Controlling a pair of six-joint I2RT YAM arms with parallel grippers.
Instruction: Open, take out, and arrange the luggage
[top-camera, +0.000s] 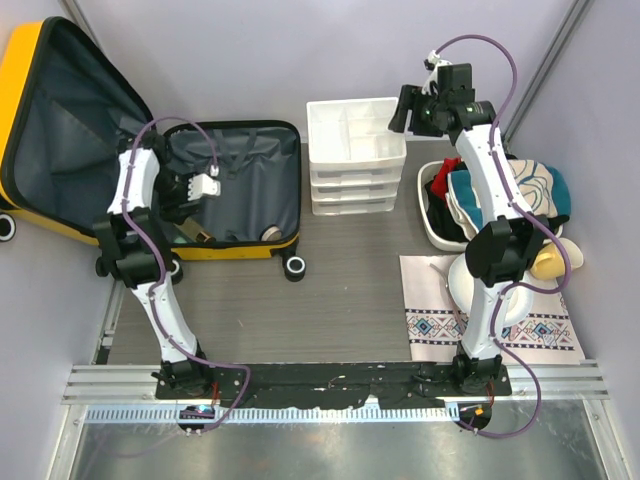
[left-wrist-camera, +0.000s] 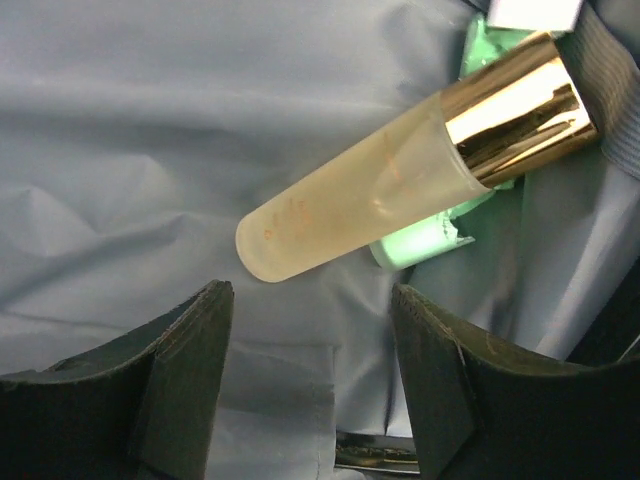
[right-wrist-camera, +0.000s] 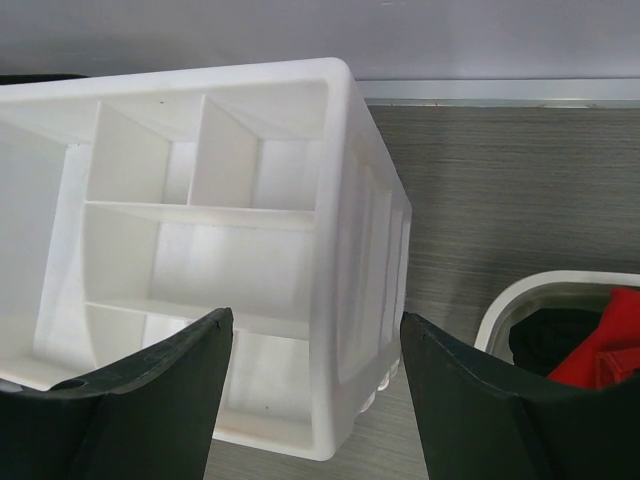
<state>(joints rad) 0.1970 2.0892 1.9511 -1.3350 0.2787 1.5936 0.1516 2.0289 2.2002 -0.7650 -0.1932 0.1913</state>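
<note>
The luggage (top-camera: 250, 150) lies open at the left, a yellow shell with dark grey lining, its lid (top-camera: 70, 120) leaning against the left wall. My left gripper (top-camera: 186, 198) hangs inside the lower half, open. In the left wrist view a frosted bottle with a gold cap (left-wrist-camera: 390, 180) lies on the lining over a green item (left-wrist-camera: 425, 243), just beyond my empty left gripper (left-wrist-camera: 310, 292). My right gripper (top-camera: 400, 110) hovers open above the right edge of the white drawer organizer (top-camera: 355, 130). In the right wrist view my right gripper (right-wrist-camera: 315, 318) holds nothing.
A white basin (top-camera: 432, 228) full of clothes stands right of the organizer, its rim (right-wrist-camera: 515, 298) and a red cloth (right-wrist-camera: 610, 345) showing in the right wrist view. A patterned mat (top-camera: 435, 325) lies at the front right. Small items (top-camera: 270, 233) remain in the suitcase.
</note>
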